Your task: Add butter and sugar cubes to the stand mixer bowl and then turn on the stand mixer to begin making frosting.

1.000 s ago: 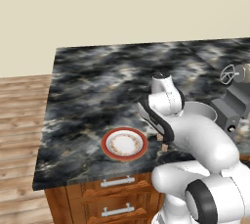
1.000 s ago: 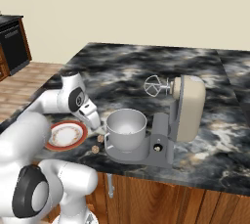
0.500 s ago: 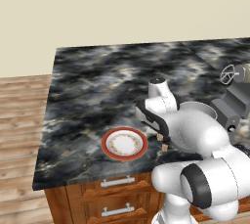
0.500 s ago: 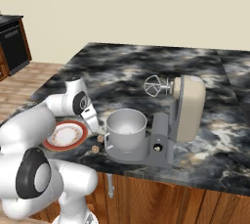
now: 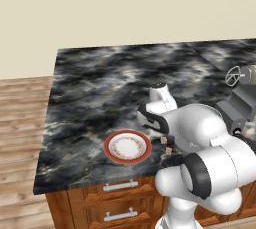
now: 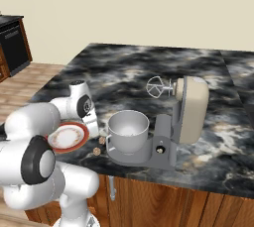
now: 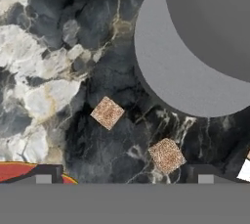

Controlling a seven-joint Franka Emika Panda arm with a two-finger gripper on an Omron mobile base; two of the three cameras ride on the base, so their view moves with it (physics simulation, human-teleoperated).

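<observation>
Tan sugar cubes (image 7: 107,112) lie apart on the marble bench (image 7: 44,71), between the red-rimmed plate (image 6: 68,137) and the stand mixer (image 6: 171,122) base, under the wide-open, empty tool (image 7: 124,179). A descent between them could nudge one away; the small cube could also slip out. No readable writing shows anywhere.

The stand mixer (image 6: 168,122) stands on the bench (image 6: 149,67) near its front edge. The stand mixer bowl (image 6: 128,131) sits on the mixer's base, below and in front of the whisk (image 6: 155,86). Two sugar cubes (image 6: 102,140) (image 6: 95,150) lie on the bench just left of the mixer's base, apart from each other. The plate (image 6: 69,137) lies left of the cubes. The claw (image 7: 124,179) hangs above the cubes.
</observation>
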